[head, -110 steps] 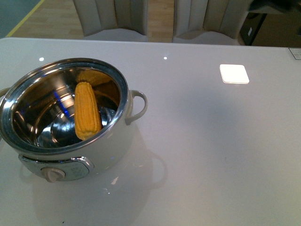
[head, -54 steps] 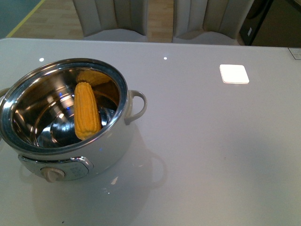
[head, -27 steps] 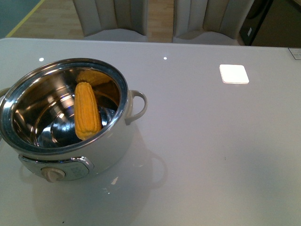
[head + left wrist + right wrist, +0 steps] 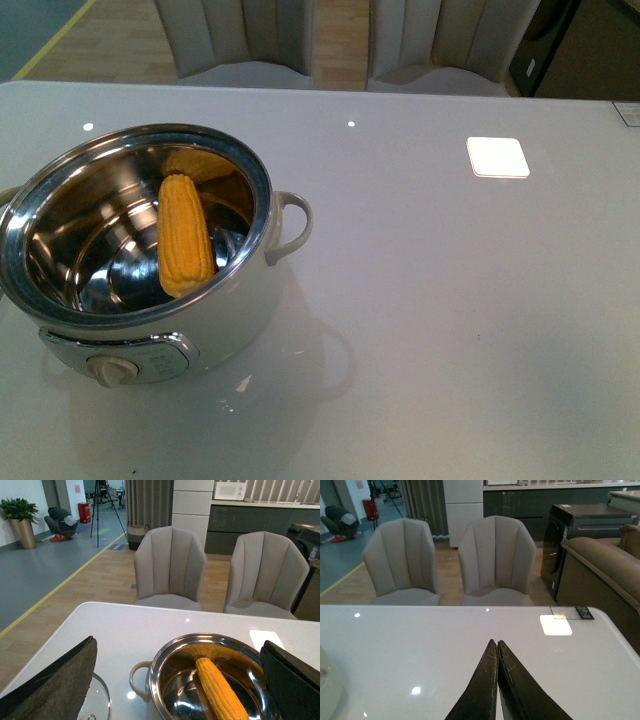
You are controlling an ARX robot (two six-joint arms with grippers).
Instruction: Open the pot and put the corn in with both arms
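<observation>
Corn (image 4: 186, 236) lies inside the pot (image 4: 230, 310), in the left half of the front view, leaning on the steel wall with its blunt end up toward the rim. Left hand (image 4: 180, 680) is held spread wide on the near side of the pot, one dark finger at the lower left of its wrist view and the other at the lower right, gripping nothing. Right hand (image 4: 497, 652) has its fingers pressed together, empty, at the bottom centre of its view over bare counter (image 4: 445, 645). A glass lid (image 4: 95, 705) rests on the counter at the lower left of the left wrist view, just beside the pot's handle (image 4: 136, 677). Both steps look done, so the sound move is to pull both arms clear. Against two seconds ago, a dark shape in the upper right corner of the front view is gone; pot and corn sit unchanged
</observation>
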